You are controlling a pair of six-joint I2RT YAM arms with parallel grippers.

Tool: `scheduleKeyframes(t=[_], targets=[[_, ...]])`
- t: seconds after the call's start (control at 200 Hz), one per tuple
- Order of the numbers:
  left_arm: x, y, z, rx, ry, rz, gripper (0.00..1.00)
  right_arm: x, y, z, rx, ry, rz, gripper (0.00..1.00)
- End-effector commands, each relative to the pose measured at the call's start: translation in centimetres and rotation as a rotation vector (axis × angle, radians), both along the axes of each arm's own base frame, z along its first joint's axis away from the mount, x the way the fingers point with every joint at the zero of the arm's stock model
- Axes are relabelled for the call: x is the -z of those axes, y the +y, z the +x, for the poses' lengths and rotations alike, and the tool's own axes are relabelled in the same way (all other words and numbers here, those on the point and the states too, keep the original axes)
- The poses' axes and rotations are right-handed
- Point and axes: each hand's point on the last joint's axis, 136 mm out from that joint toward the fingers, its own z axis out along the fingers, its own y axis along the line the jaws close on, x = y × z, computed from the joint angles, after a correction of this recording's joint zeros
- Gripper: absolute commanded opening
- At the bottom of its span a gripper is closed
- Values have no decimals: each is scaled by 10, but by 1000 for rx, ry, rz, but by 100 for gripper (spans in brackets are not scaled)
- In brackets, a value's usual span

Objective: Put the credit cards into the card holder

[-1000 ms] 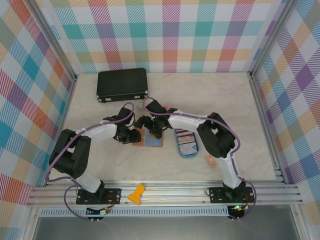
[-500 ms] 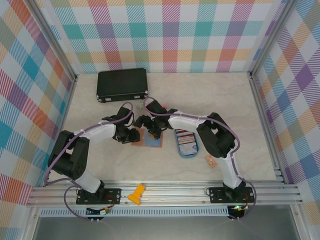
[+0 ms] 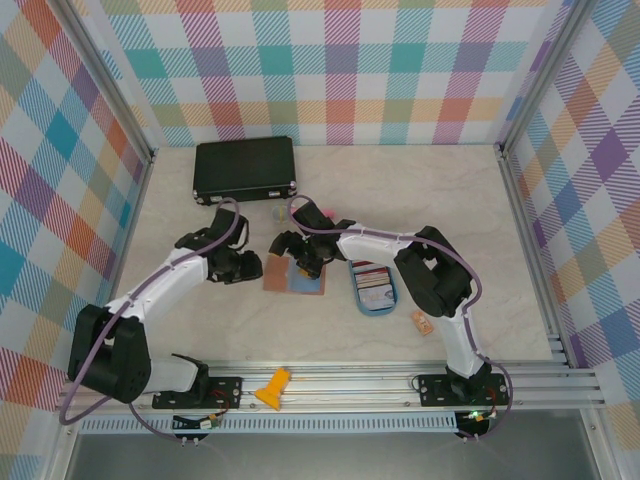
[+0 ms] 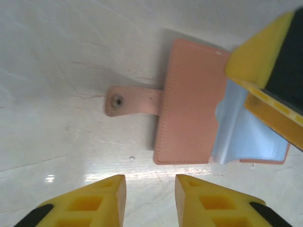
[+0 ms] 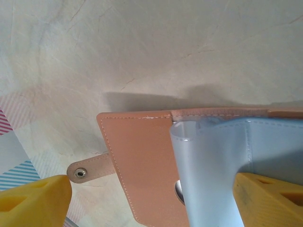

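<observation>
1. Found the left end effector (image 4: pixel 150 184) parted only narrowly, gripping nothing, with bare worktop (image 4: pixel 57 56) under the gap.
2. Noted the card holder (image 4: pixel 189 118) just ahead of those fingertips and apart from them, lying open and flat, with its snap strap (image 4: pixel 128 100) reaching leftward in the wrist view.
3. Found the right end effector (image 5: pixel 151 182) spread wide astride the card holder, clamped on nothing.
4. Saw one of its yellow fingers (image 5: pixel 270 198) right at the grey-blue plastic sleeve (image 5: pixel 213 165); could not tell for certain whether touching.
5. Saw the other finger clear of the leather, just beside the strap's snap.
6. Spotted the credit cards (image 3: pixel 371 280) lying in a blue oval tray (image 3: pixel 376 311) just beside the right end effector, on the side away from the left one.
7. Marked a small orange piece (image 3: pixel 420 322) past the tray, and a black case (image 3: pixel 245 170) well beyond both end effectors, toward the far wall.
</observation>
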Motion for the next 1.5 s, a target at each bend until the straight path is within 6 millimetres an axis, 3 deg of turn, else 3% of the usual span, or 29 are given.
scheduleKeyframes(t=[0.0,0.145,0.615,0.765,1.045,1.29,1.495], targets=[[6,7,-3,-36,38,-21,28,22,-19,-11,5,40,-102,86],[21,-11,8,1,44,-107,22,23,-18,-11,-4,35,-100,79],[63,-10,19,-4,85,-78,7,16,-16,-10,-18,20,-92,82],[54,-8,26,-32,39,-89,2,18,-18,-11,-19,24,-99,83],[19,14,40,-152,-83,-127,5,20,-20,-12,-21,29,-108,83],[29,-11,54,-99,-50,-256,4,19,-19,-13,-22,27,-105,83],[55,0,44,-101,35,-172,2,18,-19,-12,-23,27,-104,84]])
